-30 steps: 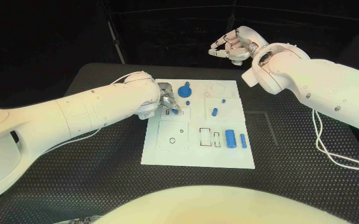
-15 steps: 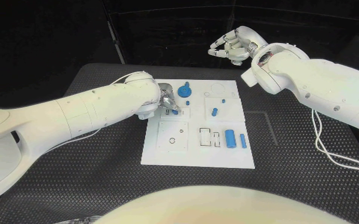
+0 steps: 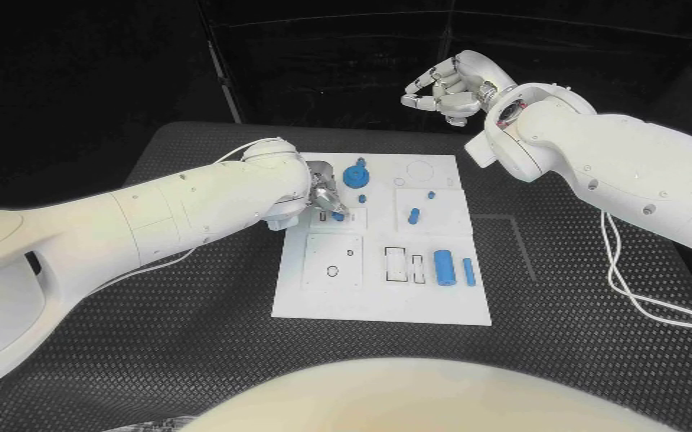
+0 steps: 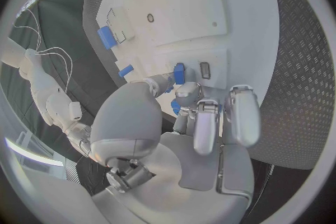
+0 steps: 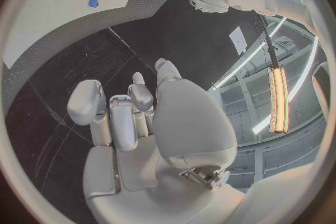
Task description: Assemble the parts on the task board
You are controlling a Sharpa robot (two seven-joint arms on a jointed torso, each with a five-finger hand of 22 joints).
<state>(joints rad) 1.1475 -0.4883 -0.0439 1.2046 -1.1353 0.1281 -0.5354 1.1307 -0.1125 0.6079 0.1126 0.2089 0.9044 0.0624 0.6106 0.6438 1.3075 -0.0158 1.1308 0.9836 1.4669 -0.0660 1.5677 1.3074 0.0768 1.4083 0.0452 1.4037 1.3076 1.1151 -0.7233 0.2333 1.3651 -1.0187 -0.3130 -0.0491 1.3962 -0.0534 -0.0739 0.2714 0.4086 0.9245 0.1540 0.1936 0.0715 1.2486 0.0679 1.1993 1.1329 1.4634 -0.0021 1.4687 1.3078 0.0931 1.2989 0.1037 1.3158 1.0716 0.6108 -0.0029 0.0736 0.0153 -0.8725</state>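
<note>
The left hand [image 3: 326, 197] is down at the far-left part of the task board [image 3: 384, 297], pinching a small blue part [image 4: 179, 73] between its fingertips [image 4: 187, 91], right beside a little rectangular slot [image 4: 205, 70]. In the left wrist view the part is a short block, its long axis running roughly parallel to that slot; whether it touches the board I can't tell.

To seat it well, I'd judge the hand should keep that axis lined up with the slot, come straight down without tilting, and let go only once the part sits flush.

Over the far edge of the tabletop [image 3: 173, 282], the right hand [image 3: 447, 87] hangs in the air with fingers curled in, holding nothing. A blue gear [image 3: 356, 173] and more blue pieces [image 3: 453, 268] lie elsewhere on the board.
</note>
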